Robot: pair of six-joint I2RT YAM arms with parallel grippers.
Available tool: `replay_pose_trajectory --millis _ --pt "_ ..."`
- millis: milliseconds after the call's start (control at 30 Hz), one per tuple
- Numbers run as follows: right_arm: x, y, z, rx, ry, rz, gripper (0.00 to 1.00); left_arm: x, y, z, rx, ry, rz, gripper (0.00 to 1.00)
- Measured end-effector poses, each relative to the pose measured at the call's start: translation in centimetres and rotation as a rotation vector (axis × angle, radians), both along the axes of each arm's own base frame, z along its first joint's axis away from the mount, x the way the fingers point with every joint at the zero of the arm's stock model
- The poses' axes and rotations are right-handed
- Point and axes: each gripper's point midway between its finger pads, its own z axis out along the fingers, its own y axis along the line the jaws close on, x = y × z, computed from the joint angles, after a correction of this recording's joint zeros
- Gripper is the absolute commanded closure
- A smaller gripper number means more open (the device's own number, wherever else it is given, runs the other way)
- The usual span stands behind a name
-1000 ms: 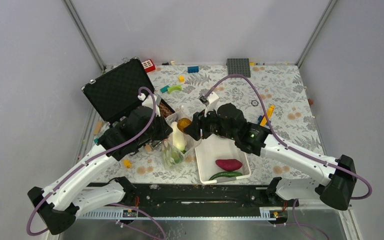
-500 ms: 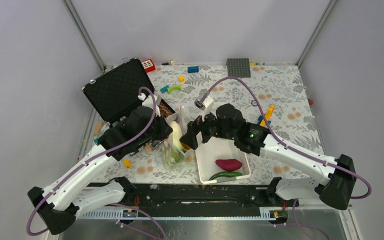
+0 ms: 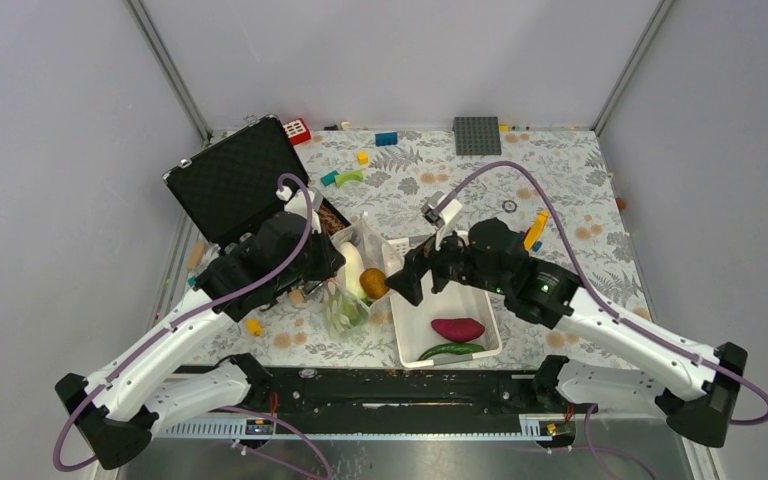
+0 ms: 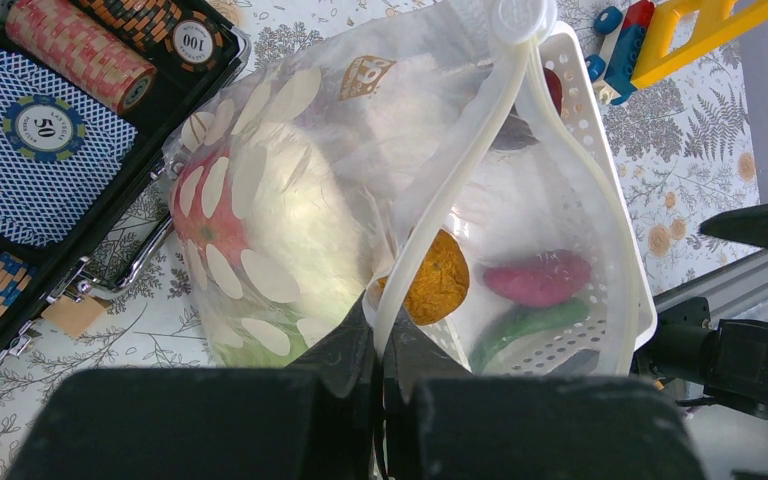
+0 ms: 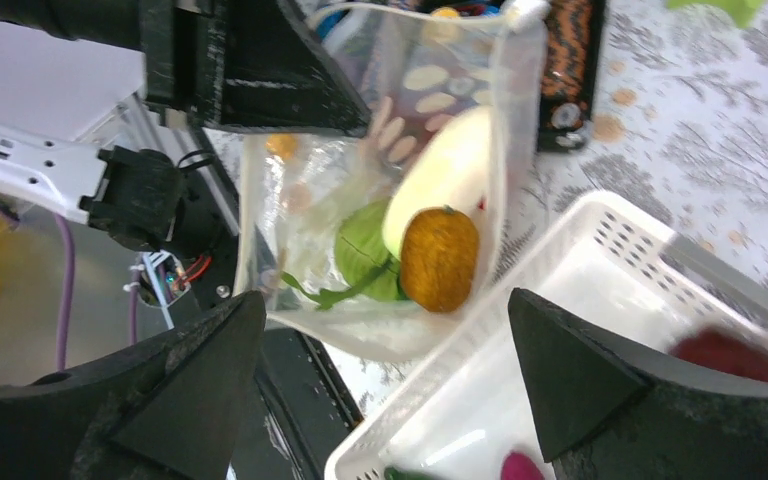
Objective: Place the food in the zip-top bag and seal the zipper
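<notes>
The zip-top bag [image 3: 348,300] stands open between the arms. My left gripper [image 4: 385,335] is shut on its zipper strip [image 4: 480,130] and holds the mouth up; it also shows in the top view [image 3: 332,268]. In the bag lie the brown oval [image 5: 440,258], the green cabbage [image 5: 365,250], the white radish [image 5: 440,175] and the red tomato [image 4: 200,215]. My right gripper [image 5: 390,390] is open and empty, just above the basket's left edge, beside the bag. The purple sweet potato [image 3: 457,329] and long green pepper [image 3: 450,350] lie in the white basket [image 3: 405,345].
An open black case [image 3: 232,180] with poker chip rolls [image 4: 80,50] stands left of the bag. Toy bricks [image 3: 387,139] and a grey baseplate [image 3: 477,134] lie at the back. A dark-red thing [image 5: 730,355] sits in the basket's far part.
The brown oval, earlier at my right gripper above the bag mouth, now lies in the bag. My right gripper has opened and drawn back to the right. The left gripper has held still.
</notes>
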Motion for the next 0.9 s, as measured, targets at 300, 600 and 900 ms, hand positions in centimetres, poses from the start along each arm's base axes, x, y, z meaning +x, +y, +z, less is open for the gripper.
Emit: replay_pose_trajectory --millis 300,600,900 --pt "1.2 -7.5 -1.8 -0.064 0.056 -0.279 0.0 0.0 -0.1 0.0 -0.004 -0.002 -0.008 1.0" --pt "1.1 -10.1 -8.5 -0.31 0.211 -0.324 0.0 -0.3 -0.6 -0.2 -0.015 0.003 -0.035 1.0" --pt "-1.5 -11.0 -16.1 -0.671 0.29 -0.019 0.0 -0.3 -1.0 -0.2 -0.026 -0.001 -0.057 1.0"
